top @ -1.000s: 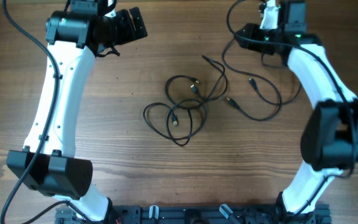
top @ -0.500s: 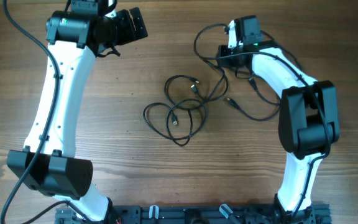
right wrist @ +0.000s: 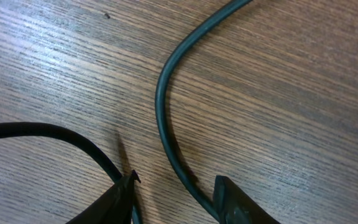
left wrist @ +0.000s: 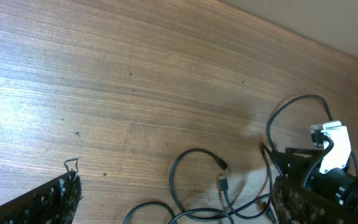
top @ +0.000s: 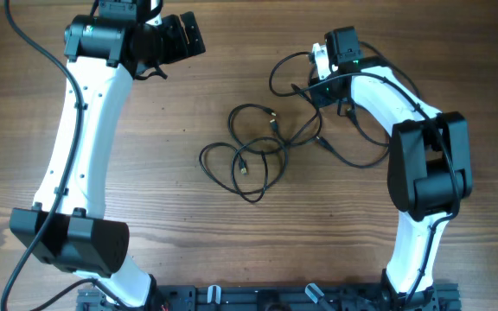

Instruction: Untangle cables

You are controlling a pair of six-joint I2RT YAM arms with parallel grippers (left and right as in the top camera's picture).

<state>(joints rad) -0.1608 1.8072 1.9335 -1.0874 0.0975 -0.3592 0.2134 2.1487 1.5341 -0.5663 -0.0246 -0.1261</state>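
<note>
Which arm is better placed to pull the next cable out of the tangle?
Right. The right gripper is down at the cables, one strand between its open fingers; the left gripper hangs open, away from them.

Soft, even light is falling across the tabletop (top: pixel 335 250), casting only faint shadows beside the arms (top: pixel 76 147). A pale sheen is spreading over the wood ahead of the left tool (left wrist: pixel 179 202). Just before the right tool (right wrist: pixel 176 199), the cable (right wrist: pixel 163 106) and wood grain are showing crisply, with mild glare.

Black cables (top: pixel 266 149) (brown wood-grain table (top: pixel 180 242))
</note>
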